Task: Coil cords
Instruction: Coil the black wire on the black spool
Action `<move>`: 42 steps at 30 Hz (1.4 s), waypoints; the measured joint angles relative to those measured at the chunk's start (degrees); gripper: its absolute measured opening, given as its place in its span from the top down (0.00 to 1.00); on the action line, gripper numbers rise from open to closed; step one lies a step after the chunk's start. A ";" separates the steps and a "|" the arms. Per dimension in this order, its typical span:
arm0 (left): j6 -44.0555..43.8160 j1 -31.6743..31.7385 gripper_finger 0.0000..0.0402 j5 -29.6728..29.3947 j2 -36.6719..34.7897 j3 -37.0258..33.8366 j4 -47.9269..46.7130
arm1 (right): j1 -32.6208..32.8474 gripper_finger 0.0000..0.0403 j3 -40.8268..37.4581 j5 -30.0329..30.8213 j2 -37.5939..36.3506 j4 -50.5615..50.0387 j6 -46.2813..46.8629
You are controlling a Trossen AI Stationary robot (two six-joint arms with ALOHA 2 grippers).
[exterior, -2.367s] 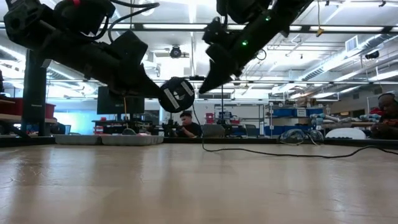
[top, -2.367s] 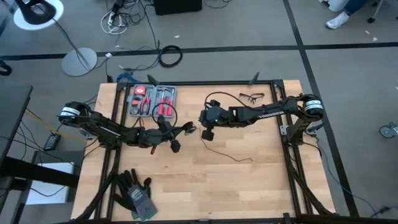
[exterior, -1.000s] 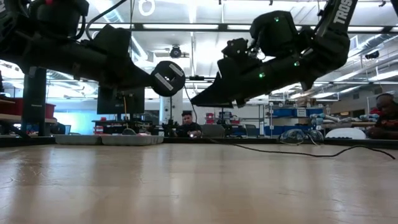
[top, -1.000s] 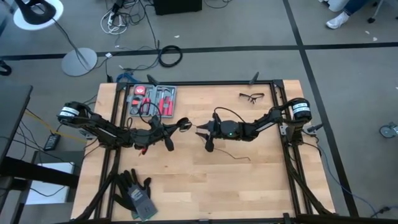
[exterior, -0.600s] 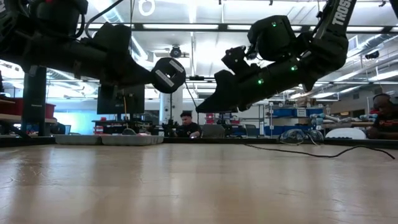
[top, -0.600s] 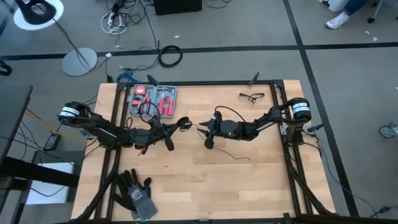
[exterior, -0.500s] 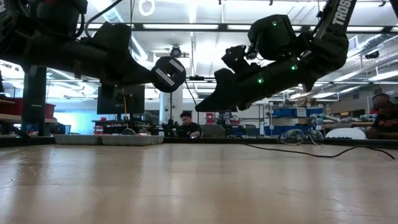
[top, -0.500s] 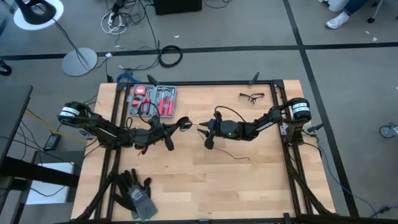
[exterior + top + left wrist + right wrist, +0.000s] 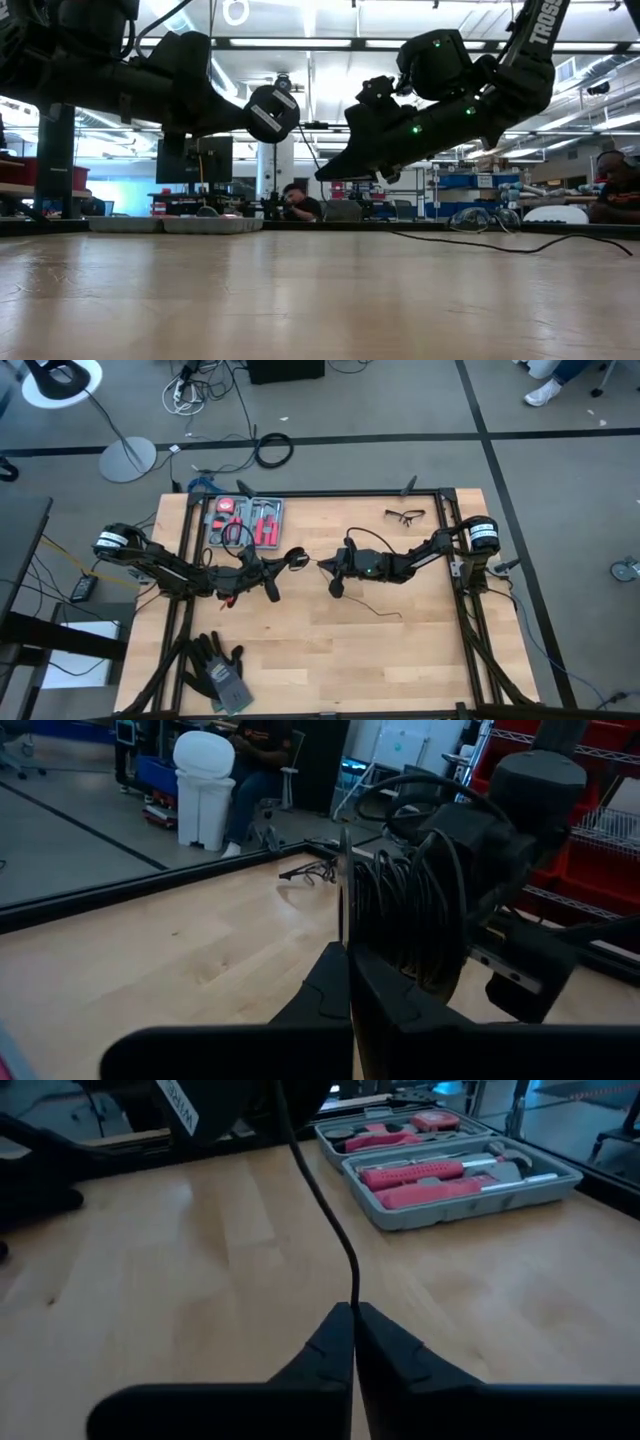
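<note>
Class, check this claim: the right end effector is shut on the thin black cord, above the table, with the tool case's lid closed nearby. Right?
Not quite. The right wrist view shows the tool case lying open, red-handled tools visible. The rest holds: the right end effector is shut on the thin black cord above the table.

Right claw (image 9: 352,1316) dropped lower above the bench, away from the left claw (image 9: 290,558), then snapped closed on the cord (image 9: 322,1205). Left claw swung the puck (image 9: 272,112) up and sideways. Loose cord tail dragged inward.
</note>
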 joint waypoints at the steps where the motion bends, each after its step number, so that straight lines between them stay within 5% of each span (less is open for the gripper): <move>1: 0.00 0.00 1.00 0.00 0.00 0.00 0.00 | 0.02 0.98 0.14 0.00 0.00 -0.39 0.30; 7: -0.04 0.11 1.00 -1.18 0.00 0.00 0.17 | 1.07 1.00 7.95 -0.13 1.58 -14.05 1.49; 16: -3.36 0.11 1.00 -9.11 0.02 0.11 -3.58 | 2.63 1.00 22.34 -5.87 10.66 -20.46 -2.93; 42: -3.48 0.07 1.00 -10.21 1.44 6.34 -23.79 | 0.83 1.00 28.33 -8.98 8.86 -24.31 -6.40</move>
